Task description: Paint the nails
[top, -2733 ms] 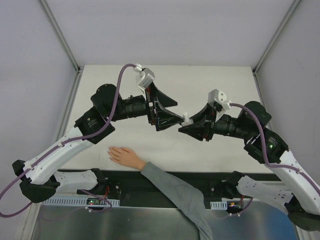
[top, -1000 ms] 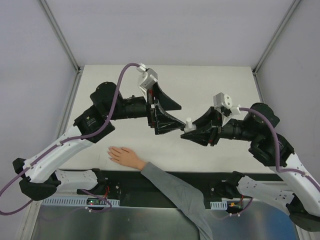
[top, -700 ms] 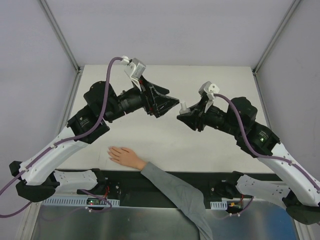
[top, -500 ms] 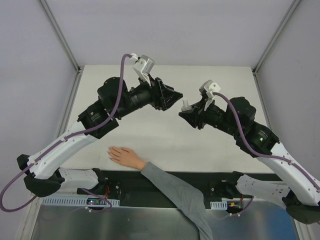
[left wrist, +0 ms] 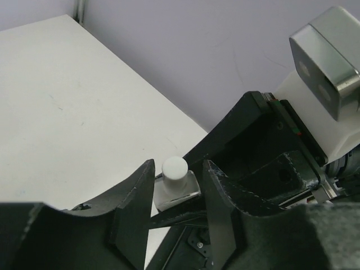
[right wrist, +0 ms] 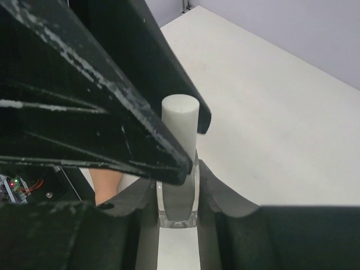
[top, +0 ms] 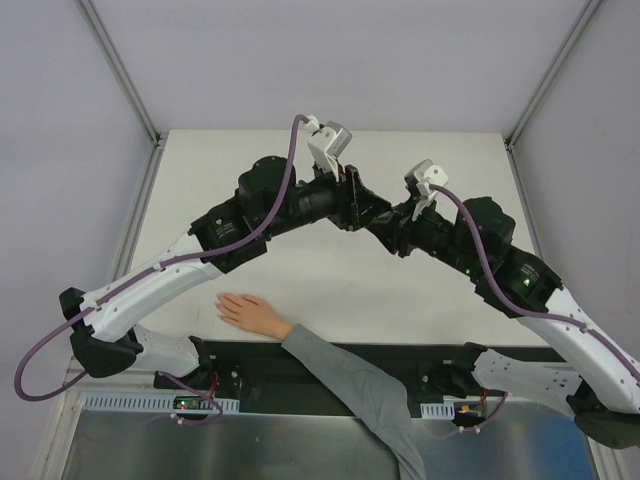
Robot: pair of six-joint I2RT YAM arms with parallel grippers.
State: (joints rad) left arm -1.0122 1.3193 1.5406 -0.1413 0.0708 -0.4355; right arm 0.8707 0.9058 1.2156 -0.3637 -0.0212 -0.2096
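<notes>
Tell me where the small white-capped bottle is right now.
In the right wrist view, centre frame, the bottle stands upright, clamped between the fingers of the right gripper. In the left wrist view it sits between the open fingers of the left gripper.

Nails (top: 222,304) too small to see from the top. Sleeve (top: 350,385) cut off at 6 o'clock. Bottle (right wrist: 179,146) hidden in top view where left tool (left wrist: 175,194) and right tool (right wrist: 179,197) meet. Right wrist view: hand (right wrist: 107,183) mostly blocked, 8 o'clock; bottle base buried between fingers (right wrist: 142,198).
</notes>
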